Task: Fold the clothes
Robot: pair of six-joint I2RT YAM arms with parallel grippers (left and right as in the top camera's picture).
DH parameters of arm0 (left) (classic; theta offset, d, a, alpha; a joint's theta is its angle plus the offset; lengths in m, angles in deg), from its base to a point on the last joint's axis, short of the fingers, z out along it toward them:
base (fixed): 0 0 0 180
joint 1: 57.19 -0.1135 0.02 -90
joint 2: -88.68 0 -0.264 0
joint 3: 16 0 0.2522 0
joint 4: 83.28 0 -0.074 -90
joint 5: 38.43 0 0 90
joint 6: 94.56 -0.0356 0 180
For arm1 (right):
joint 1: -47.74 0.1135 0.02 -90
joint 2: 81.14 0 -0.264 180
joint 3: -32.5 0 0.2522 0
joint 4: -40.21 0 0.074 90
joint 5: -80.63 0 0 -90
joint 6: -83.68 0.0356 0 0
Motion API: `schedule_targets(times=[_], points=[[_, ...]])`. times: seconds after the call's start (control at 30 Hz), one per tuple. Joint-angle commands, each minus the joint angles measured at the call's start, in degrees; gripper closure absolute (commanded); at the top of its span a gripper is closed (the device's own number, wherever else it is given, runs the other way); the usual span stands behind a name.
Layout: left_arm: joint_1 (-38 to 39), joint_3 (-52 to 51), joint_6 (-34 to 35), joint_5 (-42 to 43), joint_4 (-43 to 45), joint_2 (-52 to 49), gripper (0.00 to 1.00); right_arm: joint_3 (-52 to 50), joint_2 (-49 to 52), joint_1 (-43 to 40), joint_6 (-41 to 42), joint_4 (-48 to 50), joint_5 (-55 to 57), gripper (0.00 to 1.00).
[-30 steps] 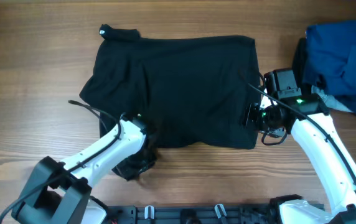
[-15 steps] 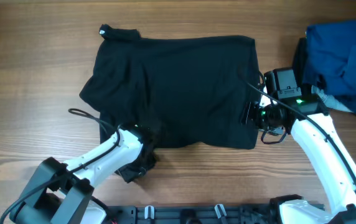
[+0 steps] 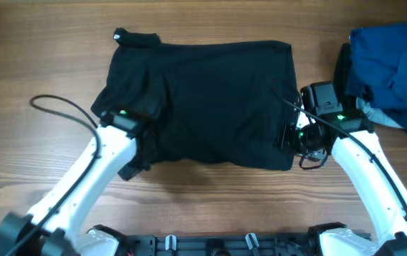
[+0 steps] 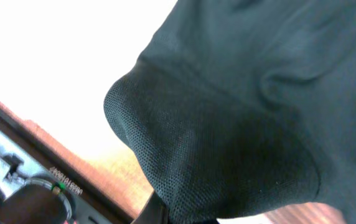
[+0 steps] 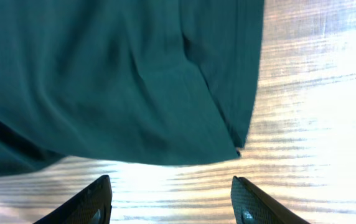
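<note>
Left arm: shifted since the earlier frame from the garment's near hem up to its left edge, its cable now looping out to the left
Wooden table (image 3: 40,57): carries everything
Black garment (image 3: 210,99): spread at table centre
Blue garments (image 3: 388,64): heaped at the right edge
Left gripper (image 3: 141,146): clamped on bunched black fabric
Right gripper (image 5: 170,186): fingers apart, empty, just off the right hem
Pale mark (image 3: 120,33): garment's far-left corner
</note>
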Motion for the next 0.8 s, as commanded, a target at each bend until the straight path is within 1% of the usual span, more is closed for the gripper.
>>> schedule_targets(times=[0.0,0.03,0.13,0.33,0.5,0.67,0.73,0.77], points=[[-1.38,1.4,-2.91,-4.15,-0.44,3.08,0.96,-2.84,1.6,-0.09,1.4,-0.81,-2.93,0.42],[-1.42,1.4,-2.93,-4.48,-0.44,3.06,0.96,-3.89,1.95,-0.09,1.81,-1.05,-3.3,0.45],[-1.42,1.4,-2.91,-5.68,-0.37,3.06,0.96,-7.19,2.82,-0.09,1.86,-0.37,-3.21,0.48],[-1.42,1.4,-2.91,-8.04,0.46,3.06,0.96,-11.67,4.7,-0.09,2.19,8.37,-2.43,0.48],[-1.46,1.4,-2.91,-8.7,0.55,3.06,0.96,-11.91,7.52,-0.09,3.34,13.09,0.33,0.49],[-1.46,1.4,-2.91,-8.68,0.48,3.06,0.96,-11.91,13.6,-0.09,3.37,16.31,1.81,0.51],[-1.46,1.4,-2.91,-8.66,0.46,3.06,0.96,-11.91,15.32,-0.09,3.34,17.05,0.52,0.58],[-1.46,1.4,-2.91,-8.66,0.42,3.06,0.96,-11.91,15.39,-0.09,3.34,17.0,-0.22,0.73]])
